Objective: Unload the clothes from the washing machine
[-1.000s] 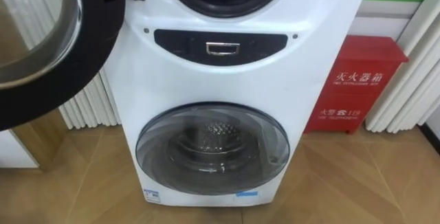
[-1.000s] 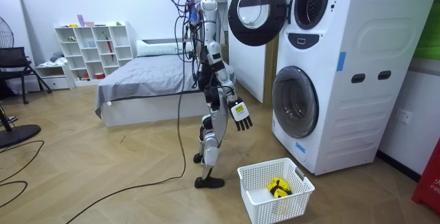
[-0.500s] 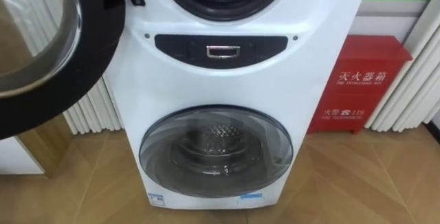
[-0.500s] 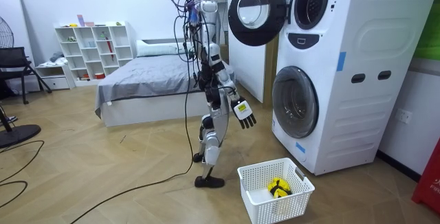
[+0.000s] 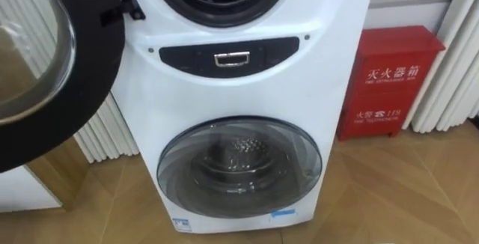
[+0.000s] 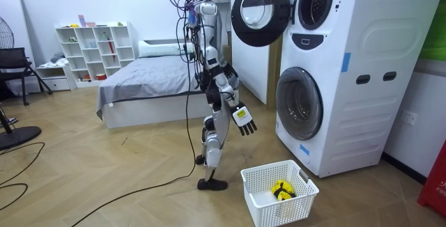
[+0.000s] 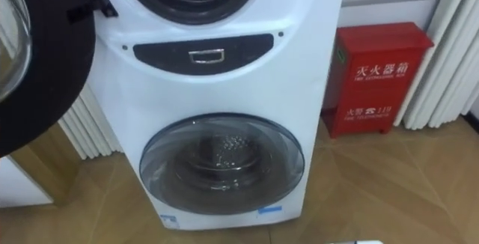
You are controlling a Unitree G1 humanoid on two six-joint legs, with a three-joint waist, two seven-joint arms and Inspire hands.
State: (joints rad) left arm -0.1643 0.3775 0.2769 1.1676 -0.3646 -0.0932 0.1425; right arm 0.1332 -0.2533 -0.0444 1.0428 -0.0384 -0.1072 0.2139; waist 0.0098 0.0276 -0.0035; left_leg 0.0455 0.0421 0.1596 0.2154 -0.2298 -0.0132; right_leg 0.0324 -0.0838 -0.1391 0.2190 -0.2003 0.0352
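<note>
Round glass door (image 5: 174, 178), prob. perforated steel drum (image 5: 239, 146)

A herringbone wooden floor (image 6: 104, 178) runs across the lower part of the room view. At the right of the frame the white stacked washing machines (image 6: 348, 81) stand on it, and a white laundry basket (image 6: 279, 213) sits at lower centre, just before them. A red fire-extinguisher box (image 5: 389, 83) stands on the floor at the right of the eye view, beside the machines. In the room view's upper left stand a grey bed (image 6: 146, 88), a white cube shelf (image 6: 97, 53) and a black chair (image 6: 14, 67).
</note>
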